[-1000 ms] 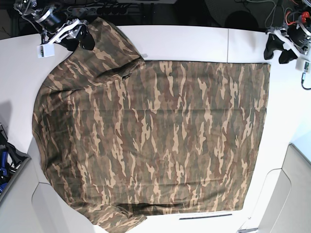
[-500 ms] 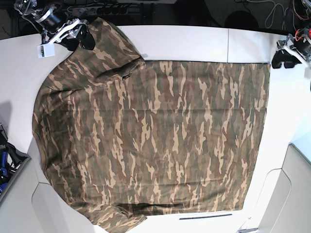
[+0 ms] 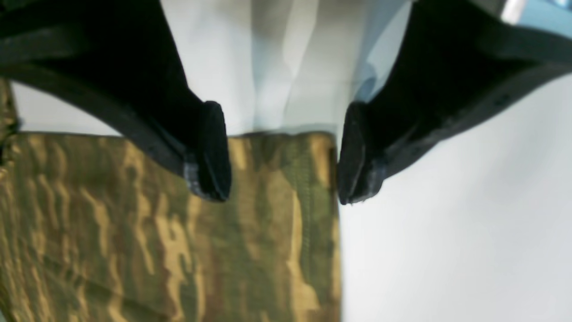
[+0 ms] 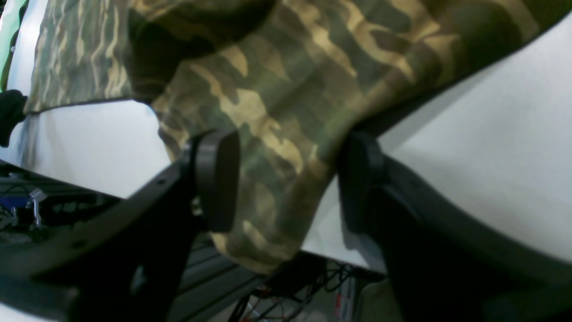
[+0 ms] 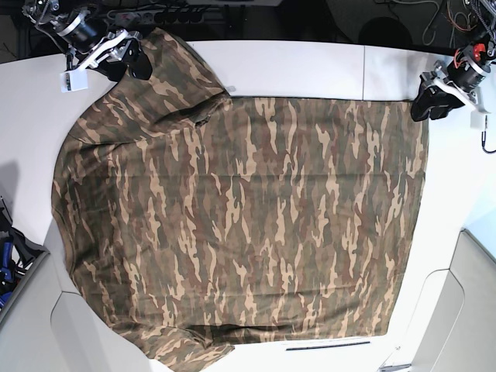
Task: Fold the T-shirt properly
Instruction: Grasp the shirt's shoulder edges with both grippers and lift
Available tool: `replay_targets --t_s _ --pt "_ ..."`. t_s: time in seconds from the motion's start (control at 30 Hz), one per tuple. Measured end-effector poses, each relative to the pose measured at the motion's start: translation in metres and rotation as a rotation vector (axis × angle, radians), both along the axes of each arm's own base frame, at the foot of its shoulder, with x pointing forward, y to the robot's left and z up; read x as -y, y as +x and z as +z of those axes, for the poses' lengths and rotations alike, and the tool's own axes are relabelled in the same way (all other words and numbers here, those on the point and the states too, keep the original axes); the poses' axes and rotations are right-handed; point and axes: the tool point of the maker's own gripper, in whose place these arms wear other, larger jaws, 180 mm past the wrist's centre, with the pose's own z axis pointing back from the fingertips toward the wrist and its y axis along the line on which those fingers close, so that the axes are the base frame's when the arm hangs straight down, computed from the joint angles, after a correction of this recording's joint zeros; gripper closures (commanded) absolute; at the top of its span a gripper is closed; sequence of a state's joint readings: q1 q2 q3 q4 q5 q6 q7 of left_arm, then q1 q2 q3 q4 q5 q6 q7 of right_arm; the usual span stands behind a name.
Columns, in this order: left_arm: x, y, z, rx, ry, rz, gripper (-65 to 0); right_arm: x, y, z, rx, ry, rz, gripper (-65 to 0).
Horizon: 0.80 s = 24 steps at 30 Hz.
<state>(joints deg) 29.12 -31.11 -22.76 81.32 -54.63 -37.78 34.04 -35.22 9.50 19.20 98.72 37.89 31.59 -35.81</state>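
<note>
We saw the T-shirt (image 5: 240, 225) spread flat, the left gripper (image 5: 431, 99) spread at its upper-right corner, the right gripper (image 5: 128, 58) spread around its upper-left sleeve.

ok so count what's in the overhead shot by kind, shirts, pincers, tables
shirts: 1, the T-shirt
pincers: 2, left pincer and right pincer
tables: 1, the white table
total: 4
</note>
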Motion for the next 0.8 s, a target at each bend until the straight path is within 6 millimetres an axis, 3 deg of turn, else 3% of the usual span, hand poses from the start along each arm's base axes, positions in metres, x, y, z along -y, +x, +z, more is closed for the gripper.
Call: replay_targets --t_s 0.17,0.23,0.3,0.4,0.47,0.8 --pt "0.016 -0.001 -0.002 0.015 -0.044 -0.018 -39.7 0.000 0.000 0.000 0.000 0.000 -0.001 -33.6" --pt "0.016 -0.002 -0.003 0.008 -0.042 -0.022 -30.4 0.000 0.000 0.000 -0.002 -0.003 0.001 -26.1" --pt "0.017 -0.003 -0.005 -0.006 -0.040 -0.027 -18.8 0.000 -0.002 -0.002 -0.011 -0.005 0.002 -15.0" --pt "0.019 -0.006 -0.007 -0.016 -0.043 -0.041 -6.6 0.000 -0.003 -0.003 -0.019 -0.010 0.004 0.0" --pt "0.021 -0.005 -0.007 -0.016 -0.046 -0.044 0.0 -0.001 -0.003 -0.005 -0.021 -0.014 0.006 0.0" --pt "0.023 0.015 0.004 0.016 -0.033 -0.070 0.0 0.002 0.015 0.004 0.023 0.005 -0.024 0.0"
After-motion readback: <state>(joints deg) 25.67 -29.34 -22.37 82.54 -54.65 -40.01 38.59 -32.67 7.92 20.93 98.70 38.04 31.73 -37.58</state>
